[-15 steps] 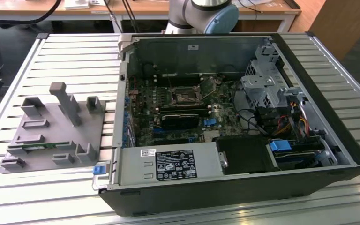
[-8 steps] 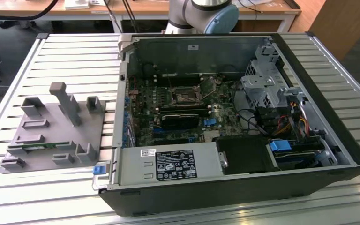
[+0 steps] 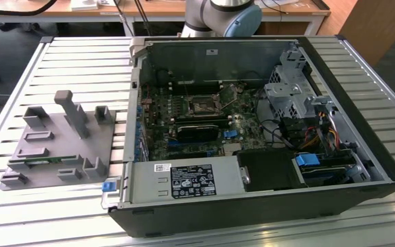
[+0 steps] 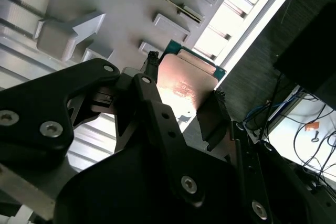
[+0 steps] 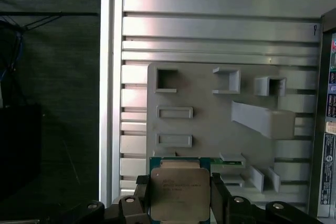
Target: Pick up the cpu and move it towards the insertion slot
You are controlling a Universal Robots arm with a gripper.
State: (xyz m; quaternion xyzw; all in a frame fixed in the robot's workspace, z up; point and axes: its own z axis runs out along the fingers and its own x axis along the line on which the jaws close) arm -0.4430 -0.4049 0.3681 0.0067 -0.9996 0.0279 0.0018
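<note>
Exterior view: one open black computer case (image 3: 362, 128) holds one square metal-framed insertion slot (image 3: 202, 106). First wrist view: one grey moulded holder plate (image 5: 210, 129) lies below the black gripper (image 5: 179, 192), whose two fingers (image 5: 218, 195) clamp one silvery square cpu (image 5: 179, 198) between them. Slatted aluminium table (image 3: 81, 62) underneath, wooden desks (image 3: 33, 7) behind.

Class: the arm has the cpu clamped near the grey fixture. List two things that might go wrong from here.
1. The pincer grips the cpu by two opposite edges alone, so the chip might slip or tilt on the way.
2. The insertion slot lies low inside the open case, with walls and cables close by; the arm might knock them.
</note>
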